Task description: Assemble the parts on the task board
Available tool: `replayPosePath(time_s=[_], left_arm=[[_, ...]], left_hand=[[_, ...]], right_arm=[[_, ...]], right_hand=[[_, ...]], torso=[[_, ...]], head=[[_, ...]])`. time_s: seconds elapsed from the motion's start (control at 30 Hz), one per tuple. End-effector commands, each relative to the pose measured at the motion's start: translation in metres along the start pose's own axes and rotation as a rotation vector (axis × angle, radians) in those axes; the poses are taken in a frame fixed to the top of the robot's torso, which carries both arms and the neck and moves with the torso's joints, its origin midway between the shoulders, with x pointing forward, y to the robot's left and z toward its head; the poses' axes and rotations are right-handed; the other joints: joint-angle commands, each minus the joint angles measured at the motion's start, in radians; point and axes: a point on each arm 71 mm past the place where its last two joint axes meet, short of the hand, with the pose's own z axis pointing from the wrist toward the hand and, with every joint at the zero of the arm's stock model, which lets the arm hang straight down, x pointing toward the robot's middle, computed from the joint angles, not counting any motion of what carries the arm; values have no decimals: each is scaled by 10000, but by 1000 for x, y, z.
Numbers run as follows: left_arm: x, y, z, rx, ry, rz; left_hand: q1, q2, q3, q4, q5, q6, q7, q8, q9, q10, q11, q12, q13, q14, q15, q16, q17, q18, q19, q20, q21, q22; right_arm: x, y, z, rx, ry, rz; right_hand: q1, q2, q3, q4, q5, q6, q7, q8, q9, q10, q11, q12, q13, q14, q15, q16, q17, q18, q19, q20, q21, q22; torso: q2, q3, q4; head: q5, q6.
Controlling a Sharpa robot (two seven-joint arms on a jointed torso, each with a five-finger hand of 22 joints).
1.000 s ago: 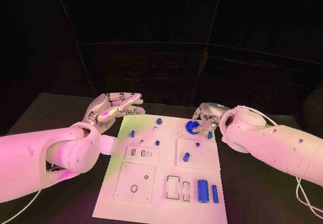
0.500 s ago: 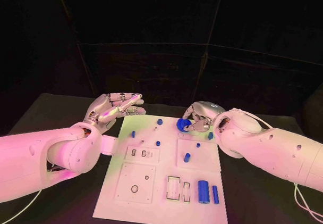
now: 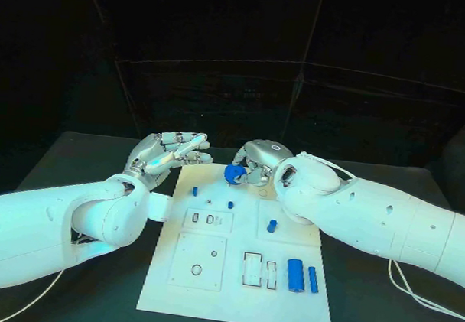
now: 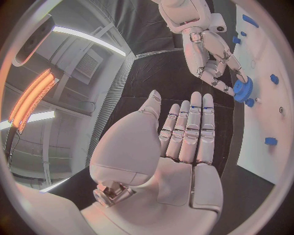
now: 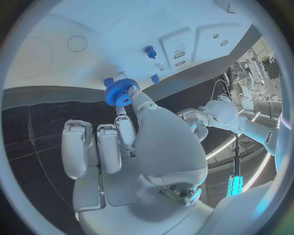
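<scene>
The white task board (image 3: 236, 300) lies in the middle of the black table. My right hand (image 3: 259, 162) hovers over the middle of the board's far edge and pinches a blue gear (image 3: 233, 175) between thumb and a finger. In the right wrist view the gear (image 5: 120, 92) sits at the fingertips of that hand (image 5: 132, 147), just above the board (image 5: 122, 29). My left hand (image 3: 173, 151) is held flat and open beside the far left corner, holding nothing. From the left wrist, this hand (image 4: 178, 147) shows straight fingers, with the gear (image 4: 243, 90) beyond them.
Small blue pegs (image 3: 196, 190) (image 3: 231, 204) (image 3: 271, 225) stand on the board's far half. A thick blue cylinder (image 3: 294, 274) and a thinner one (image 3: 312, 279) lie near the right edge, beside rectangular slots (image 3: 250, 269). A cable (image 3: 420, 290) trails on the table at the right.
My right hand has carried the blue gear leftward along the board's far edge, from the right side to near the middle. The left hand has stayed in place.
</scene>
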Motion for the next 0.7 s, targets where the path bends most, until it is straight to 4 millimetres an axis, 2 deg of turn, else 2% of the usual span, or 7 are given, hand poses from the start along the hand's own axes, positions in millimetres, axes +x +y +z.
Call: replayPosePath(time_s=[0.03,0.4,0.53,0.7], left_arm=[[2,-1,1,80,146,-23],[3,-1,1,72,172,-38],[4,-1,1,70,176,-40],[4,-1,1,69,175,-40]], left_hand=[[16,47,2,-45,58,41,9,-67,-9,14,-18,-56,-7,53,6,-32,10,152,88,7,-42,-10],[24,56,3,-62,59,44,8,-75,-10,17,-18,-63,-8,59,6,-40,12,151,94,6,-44,-16],[24,56,3,-62,59,44,8,-75,-10,17,-18,-63,-8,59,6,-40,12,151,94,6,-44,-16],[27,62,4,-69,59,47,6,-78,-10,21,-19,-65,-8,62,5,-44,13,151,97,5,-45,-18]], right_arm=[[2,5,4,-38,-122,-265],[18,16,13,-19,409,-301],[20,16,14,7,583,-333],[22,16,15,50,712,-384]], right_hand=[[-96,-12,82,-3,-65,743,-254,-23,22,19,19,-10,-9,796,-49,42,1384,-172,193,-3,38,1355],[-250,-134,232,-15,-170,670,-208,-158,-18,-29,55,-92,-61,787,-25,21,1343,-173,192,10,38,1359],[-307,-189,273,-19,-200,645,-191,-204,-27,-56,71,-132,-91,784,-13,13,1330,-170,180,20,32,1345],[-451,-298,366,-9,-369,476,-120,-382,-59,-128,129,-243,-176,778,33,-1,1307,-166,167,54,24,1331]], torso=[[8,6,-13],[3,17,-24],[-5,8,-27],[-6,14,-29]], head=[[15,-18],[67,-85],[55,-104],[107,-161]])
